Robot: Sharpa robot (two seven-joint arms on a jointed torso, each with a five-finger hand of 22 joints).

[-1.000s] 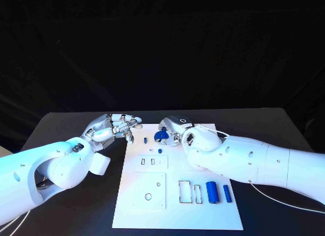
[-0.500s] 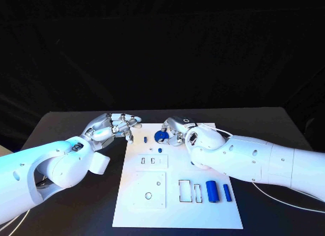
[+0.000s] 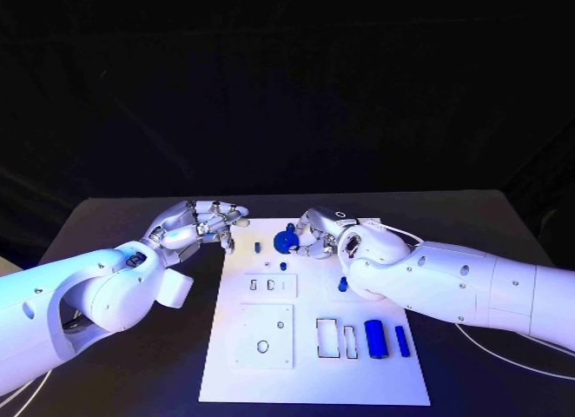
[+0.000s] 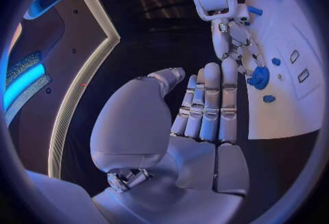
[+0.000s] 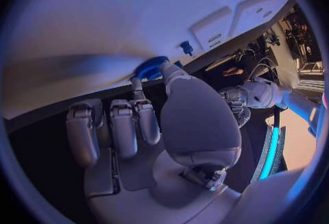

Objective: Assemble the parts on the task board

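With several cutouts unfilled on the task board [image 3: 313,365], the right robot hand [image 3: 315,234] pinches a round blue part [image 3: 285,241] at its far end, two blue cylinders [image 3: 386,339] lie loose near, and the left robot hand [image 3: 197,224] waits curled, holding nothing

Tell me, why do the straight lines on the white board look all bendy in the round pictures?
The wrist views use fisheye lenses: in the left wrist view the task board's edge curves, and in the right wrist view it bows too. In the head view its sides stay straight.

Lighting: dim, black backdrop — cool bluish light from above, task board [image 3: 315,347] brightest. Wrist views: fisheye bending, dark rims, soft focus.
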